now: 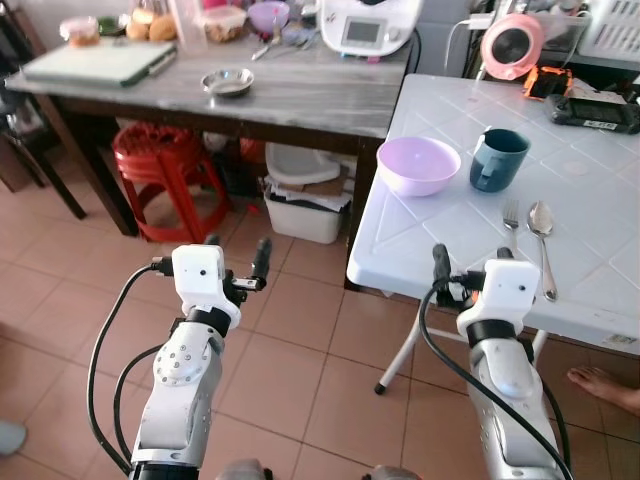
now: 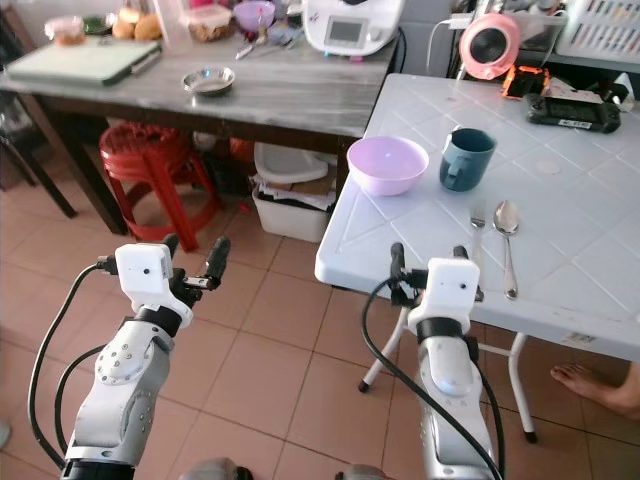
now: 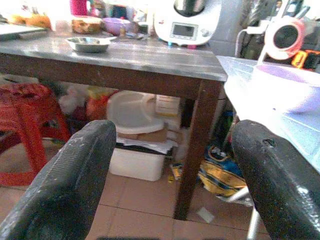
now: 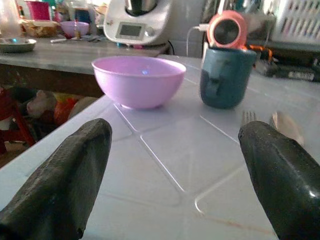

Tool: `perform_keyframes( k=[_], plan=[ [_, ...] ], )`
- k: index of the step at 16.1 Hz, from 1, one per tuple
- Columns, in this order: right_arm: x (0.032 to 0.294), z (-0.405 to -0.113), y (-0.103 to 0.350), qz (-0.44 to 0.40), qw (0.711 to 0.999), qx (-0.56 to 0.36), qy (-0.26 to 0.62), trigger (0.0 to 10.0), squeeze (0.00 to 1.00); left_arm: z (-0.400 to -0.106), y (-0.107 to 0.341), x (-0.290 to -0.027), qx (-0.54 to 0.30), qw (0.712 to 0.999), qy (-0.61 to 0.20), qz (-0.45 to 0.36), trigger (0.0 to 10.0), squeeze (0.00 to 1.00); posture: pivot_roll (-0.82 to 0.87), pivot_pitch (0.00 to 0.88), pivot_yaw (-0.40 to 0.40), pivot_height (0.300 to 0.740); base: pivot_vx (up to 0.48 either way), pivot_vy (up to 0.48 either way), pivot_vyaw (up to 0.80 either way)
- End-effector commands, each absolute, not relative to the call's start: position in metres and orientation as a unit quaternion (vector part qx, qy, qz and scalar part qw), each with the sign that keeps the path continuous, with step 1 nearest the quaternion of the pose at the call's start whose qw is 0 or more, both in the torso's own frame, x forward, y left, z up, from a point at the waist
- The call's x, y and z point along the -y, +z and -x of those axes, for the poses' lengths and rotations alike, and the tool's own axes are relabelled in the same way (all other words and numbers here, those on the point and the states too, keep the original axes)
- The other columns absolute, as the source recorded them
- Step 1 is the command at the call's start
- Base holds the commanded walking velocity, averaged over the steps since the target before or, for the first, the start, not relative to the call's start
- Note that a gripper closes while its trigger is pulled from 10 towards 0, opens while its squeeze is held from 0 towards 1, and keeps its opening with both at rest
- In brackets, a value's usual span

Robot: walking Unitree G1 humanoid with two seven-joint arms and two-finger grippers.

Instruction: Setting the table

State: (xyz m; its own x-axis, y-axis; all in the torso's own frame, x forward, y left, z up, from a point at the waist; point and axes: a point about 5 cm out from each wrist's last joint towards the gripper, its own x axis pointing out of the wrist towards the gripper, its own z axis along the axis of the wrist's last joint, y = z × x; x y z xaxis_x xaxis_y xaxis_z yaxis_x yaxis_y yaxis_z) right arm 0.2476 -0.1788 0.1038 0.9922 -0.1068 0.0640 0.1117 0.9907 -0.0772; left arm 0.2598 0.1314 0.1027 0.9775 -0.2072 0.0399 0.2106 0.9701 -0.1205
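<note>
A white tiled table [image 1: 420,250] stands at the right. On it are a purple bowl [image 1: 418,165], a teal mug [image 1: 498,159], and a fork [image 1: 511,215] lying beside a spoon [image 1: 541,225]. My right gripper [image 1: 472,262] is open at the table's near edge, short of the bowl [image 4: 138,74] and the mug [image 4: 227,76], with nothing between its fingers. Over the tiled floor, left of the table, my left gripper [image 1: 237,258] is also open and empty, pointing toward the dark table leg [image 3: 192,150].
A grey-topped table [image 1: 300,100] at the back holds a steel dish [image 1: 227,82], a white kitchen appliance [image 1: 365,25] and food containers. Beneath it are a red stool [image 1: 160,160] and a white bin [image 1: 300,200]. A person's bare foot [image 1: 605,385] rests at the right.
</note>
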Motion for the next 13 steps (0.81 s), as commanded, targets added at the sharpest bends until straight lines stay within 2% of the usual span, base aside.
perform_keyframes(
  k=[1,5,8,13],
  plan=[
    [0.176,-0.251,0.109,0.051,0.997,0.044,-0.044,10.0,0.0,-0.262,0.106,-0.13,0.023,0.991,-0.114,0.064,10.0,0.0,-0.02,0.0,0.028,0.74,0.405,0.0,0.0],
    [0.171,-0.261,0.126,0.045,0.996,0.075,-0.034,10.0,0.0,-0.265,0.11,-0.127,0.03,0.989,-0.126,0.072,10.0,0.0,-0.02,0.0,0.04,0.74,0.465,0.0,0.0],
    [0.154,-0.268,0.148,0.081,0.989,0.123,0.005,10.0,0.0,-0.266,0.111,-0.126,0.034,0.987,-0.131,0.082,10.0,0.0,-0.03,0.0,0.041,0.74,0.48,0.0,0.0],
    [0.16,-0.27,0.151,0.1,0.987,0.125,0.0,10.0,0.0,-0.264,0.111,-0.123,0.033,0.986,-0.138,0.088,10.0,0.0,-0.03,0.0,0.037,0.74,0.48,0.0,0.0]
  ],
)
